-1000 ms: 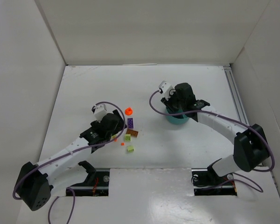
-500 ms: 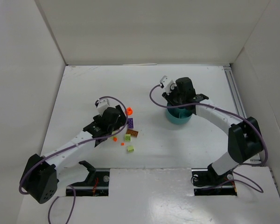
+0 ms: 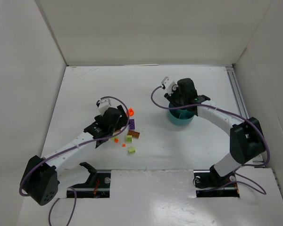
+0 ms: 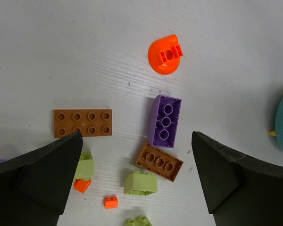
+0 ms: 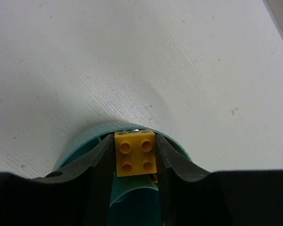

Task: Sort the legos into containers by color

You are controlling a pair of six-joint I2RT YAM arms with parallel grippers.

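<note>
Legos [image 3: 129,138] first, Ana: where do they lie?

Mostly loose on the table [image 4: 61,56], Ben, clustered under the left gripper [image 4: 137,136], whose jaws stand wide apart and hold nothing. I count an orange dome [image 4: 165,55], a purple brick [image 4: 165,121], a brown plate [image 4: 82,123], a brown brick [image 4: 159,162], lime green bricks [image 4: 140,182] and small red-orange bits [image 4: 111,202].

And the tub?

The teal tub [image 3: 181,118] sits well apart, to the right. The right gripper [image 5: 135,141] hangs over it, clamped on a yellow brick [image 5: 135,157]. A scrap of yellow shows beneath, inside the tub.

So how far along?

Early, I'd judge. Yellow is in hand, and every other colour waits on the table. I cannot tell which compartments are filled, since the arm hides them.
</note>
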